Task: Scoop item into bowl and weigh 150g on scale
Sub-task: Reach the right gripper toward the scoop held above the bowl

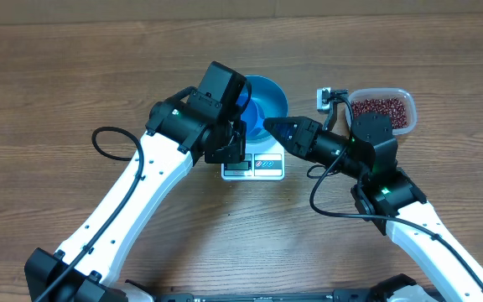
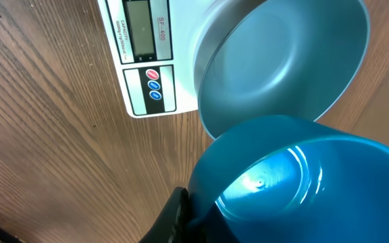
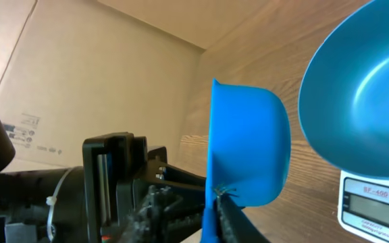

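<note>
scale (image 2: 147, 67) | "SF-400" in red on its face | small print alongside (perhaps "CAPACITY", too fine to read)

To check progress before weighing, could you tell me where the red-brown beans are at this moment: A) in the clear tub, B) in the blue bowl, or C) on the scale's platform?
A: the overhead view shows the beans heaped in the clear tub, while the blue bowl shows a bare inside.
</note>
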